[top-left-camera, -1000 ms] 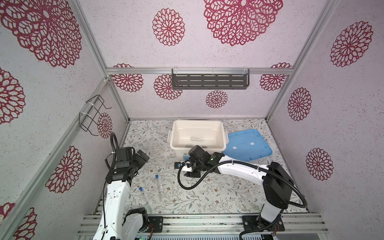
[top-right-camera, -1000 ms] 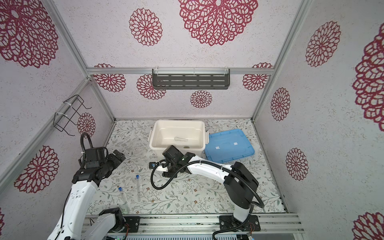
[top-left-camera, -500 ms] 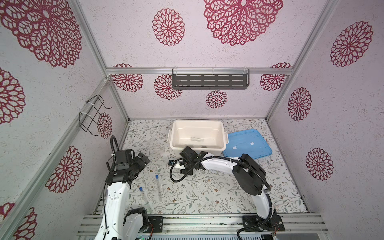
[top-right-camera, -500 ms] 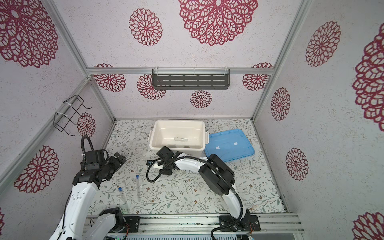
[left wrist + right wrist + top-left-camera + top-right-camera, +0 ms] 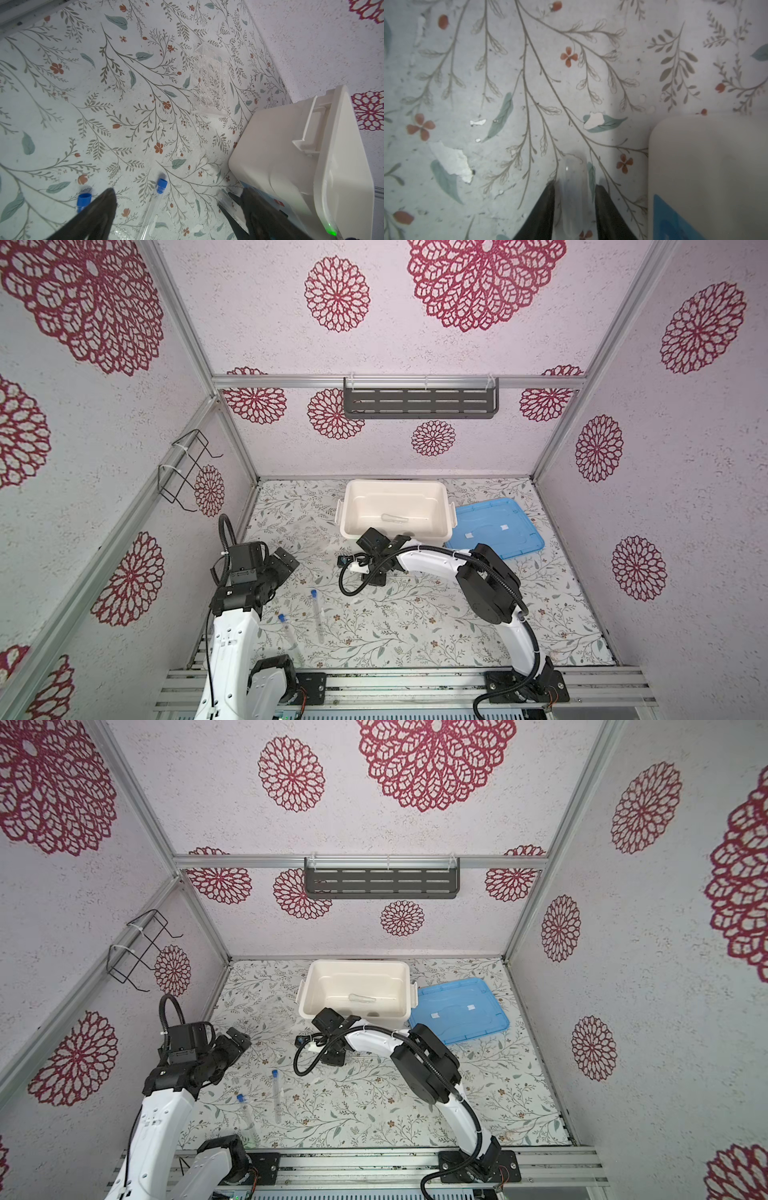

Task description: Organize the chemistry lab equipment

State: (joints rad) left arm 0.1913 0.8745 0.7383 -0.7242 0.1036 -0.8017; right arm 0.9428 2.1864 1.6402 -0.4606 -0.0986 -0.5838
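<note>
Step (judged): R arm was set to pinch a tube off the table, prob. to put it away.
R pincer: right gripper [image 5: 574,188] sat low over the floral-print table [image 5: 415,622], jaws partly spread, one on either side of a slim clear round-ended tube [image 5: 573,174]. A sliver of table showed on each side, so it was not pinching yet as far as the wrist view told.
Key relation: the tube's long axis ran the way the fingers pointed, rounded end poking past the tips, so a squeeze would go across its narrow width (other end hidden under the gripper).
Neighbour: cream rectangular plastic bin [image 5: 351,506] was near the tube but apart from it.
L pincer: left gripper [image 5: 176,193] was spread wide with nothing between the jaws.
Other tubes: one slim clear blue-capped tube [image 5: 318,616] and a second blue-capped tube [image 5: 288,630] lay flat, side by side but apart. L arm was nearer to them and R arm well apart.
Rack: small clear plastic rack [image 5: 209,83] was on the table, no tube visible in it.
Bin contents: thin pale stick-like piece [image 5: 395,517] lay inside.
Risk (judged): a smooth round tube could roll or slip if the pinch landed off-centre.
</note>
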